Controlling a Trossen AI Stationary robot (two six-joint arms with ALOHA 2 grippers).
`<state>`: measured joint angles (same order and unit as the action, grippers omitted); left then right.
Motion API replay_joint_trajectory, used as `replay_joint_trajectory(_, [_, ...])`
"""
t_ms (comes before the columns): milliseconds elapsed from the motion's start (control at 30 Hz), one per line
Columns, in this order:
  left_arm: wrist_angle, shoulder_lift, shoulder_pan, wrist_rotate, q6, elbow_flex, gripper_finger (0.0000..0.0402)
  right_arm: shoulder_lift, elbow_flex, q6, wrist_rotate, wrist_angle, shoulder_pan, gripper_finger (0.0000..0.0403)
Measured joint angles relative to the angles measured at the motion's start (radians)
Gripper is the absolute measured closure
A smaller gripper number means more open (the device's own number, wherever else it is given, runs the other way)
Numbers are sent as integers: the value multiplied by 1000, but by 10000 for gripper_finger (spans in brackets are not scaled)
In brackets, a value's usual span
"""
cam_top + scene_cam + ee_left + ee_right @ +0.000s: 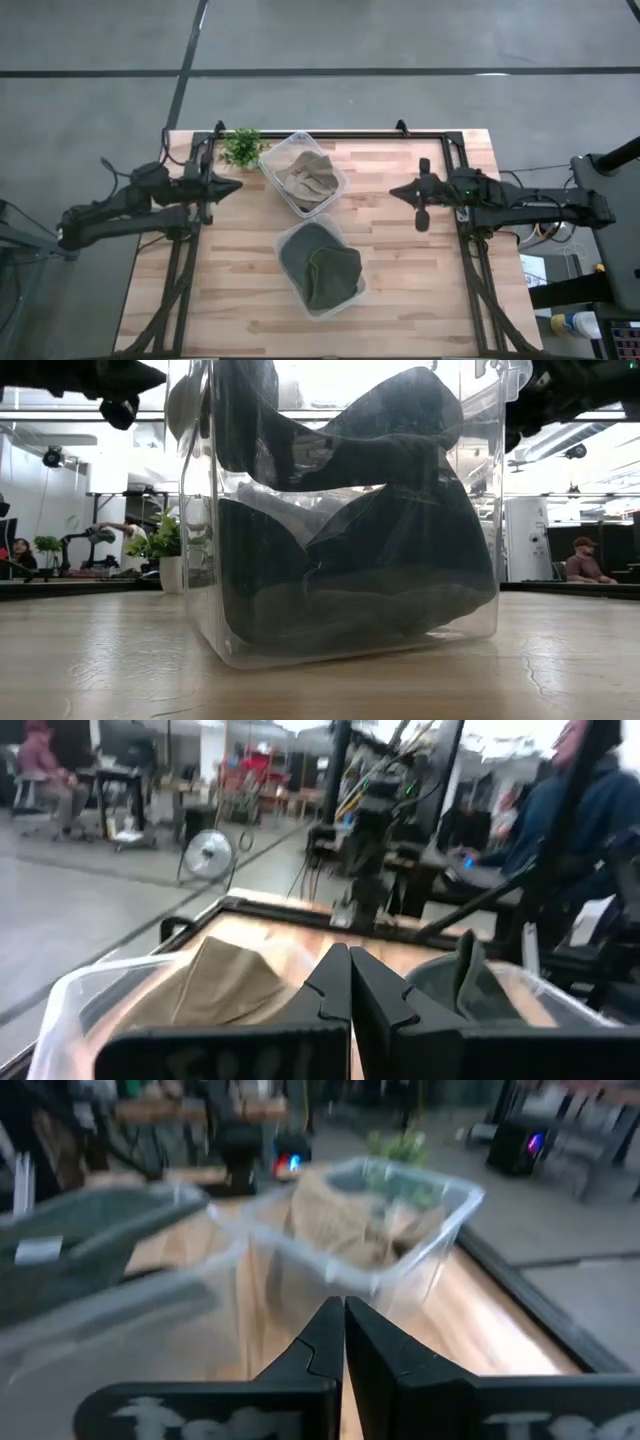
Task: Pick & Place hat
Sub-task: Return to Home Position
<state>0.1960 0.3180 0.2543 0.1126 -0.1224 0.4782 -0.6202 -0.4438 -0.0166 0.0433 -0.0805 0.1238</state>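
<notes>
Brown caps (308, 178) fill the upper transparent bin (268, 168) and a black cap (320, 265) sits in the lower bin (358, 291) at mid-bench (420, 290). The left pincer (236, 186) and right pincer (394, 193) hang on either side, fingers pressed together, holding nothing.

The left gripper (350, 960) hangs over the wooden tabletop (285, 932), its two dark fingers pressed together into a single point that faces the right arm (366, 830) standing at the far edge by the black frame rail (275, 909). Flanking the fingers are a transparent bin (62, 1000) holding a crumpled brown cap (225, 985) and a second transparent bin (545, 995) holding a dark cap (468, 975). Beyond the table, a fan (208, 855) stands on the grey floor, a seated person (45, 760) is far off, and a person in a blue jacket (590, 800) is near the far edge.
</notes>
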Motion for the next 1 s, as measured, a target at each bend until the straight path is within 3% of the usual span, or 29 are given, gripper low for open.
replay_joint_trajectory(167, [-30,-58,0,14,-2,-71,401,51,104,17,-4,198,0,394])
replay_joint_trajectory(500, [-25,-161,0,23,92,-95,401,120,238,23,-47,335,1,394])
replay_joint_trajectory(1000, [-35,-291,0,99,61,-290,402,129,420,2,-133,577,1,394])
